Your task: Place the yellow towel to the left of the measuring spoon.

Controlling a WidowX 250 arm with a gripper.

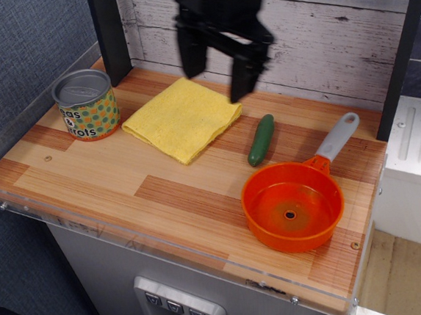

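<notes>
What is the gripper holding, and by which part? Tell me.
Nothing. The gripper hangs open above the yellow towel's far edge, fingers apart with nothing between them; the towel lies flat on the table.

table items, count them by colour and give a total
yellow: 1, the yellow towel
orange: 1, the measuring spoon
green: 1, the cucumber-like piece
dotted multicolour: 1, the tin can
total: 4

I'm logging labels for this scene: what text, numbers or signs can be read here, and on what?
"eas" on the dotted tin can, first letter cut off.
"&" below it.
"rrots" on the bottom line, also cut off.
No lettering shows on the measuring spoon, the yellow towel or the green piece.
</notes>
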